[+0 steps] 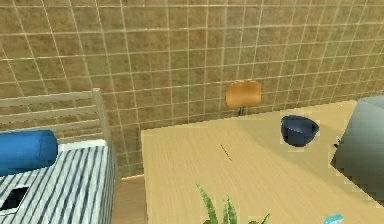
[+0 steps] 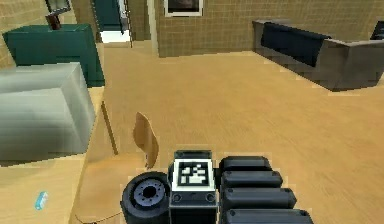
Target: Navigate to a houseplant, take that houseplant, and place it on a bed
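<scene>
From where I stand, the houseplant (image 1: 216,208) shows as a tuft of green leaves at the bottom middle of the forward view. It rises from the near edge of the wooden table (image 1: 200,160), with its pot cut off by the frame, so it looks to be resting there rather than lifted. Farther back on the table sit a dark blue bowl (image 1: 299,129) and, at the right edge, a grey box (image 1: 365,150), with an orange chair (image 1: 243,94) behind against the tiled wall. The bed (image 1: 70,185), with striped bedding and a blue pillow (image 1: 25,153), fills the lower left, just beside the table. In the arm side view the gripper (image 2: 148,197) is a dark round body at the bottom, left of the white marker square (image 2: 195,172). I can't make out its far end, so I cannot tell whether it holds anything. I'd judge the drive to the plant is about done, since the robot is right at the table. Taking the plant and setting it on the bed both remain, and the carry should be short.
</scene>
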Robot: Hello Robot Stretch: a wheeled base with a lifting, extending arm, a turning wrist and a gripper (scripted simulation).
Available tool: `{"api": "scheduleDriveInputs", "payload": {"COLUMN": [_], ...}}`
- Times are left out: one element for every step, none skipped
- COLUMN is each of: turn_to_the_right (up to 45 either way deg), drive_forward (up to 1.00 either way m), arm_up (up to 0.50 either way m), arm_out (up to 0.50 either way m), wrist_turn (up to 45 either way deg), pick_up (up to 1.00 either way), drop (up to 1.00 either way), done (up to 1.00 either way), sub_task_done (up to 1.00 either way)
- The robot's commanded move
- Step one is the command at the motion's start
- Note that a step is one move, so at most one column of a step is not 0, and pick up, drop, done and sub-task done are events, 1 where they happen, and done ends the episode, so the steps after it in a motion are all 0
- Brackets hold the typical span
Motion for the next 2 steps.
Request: {"api": "scheduleDriveInputs", "payload": {"turn_to_the_right": [-3.0,3.0], "drive_forward": [0.0,0.0], "arm_up": [0.0,0.0], "arm_out": [0.0,0.0], "wrist_turn": [0.0,0.0], "pick_up": [0.0,0.0], "drop": [0.0,0.0], "done": [0.0,0.0], "sub_task_done": [0.0,0.0]}}
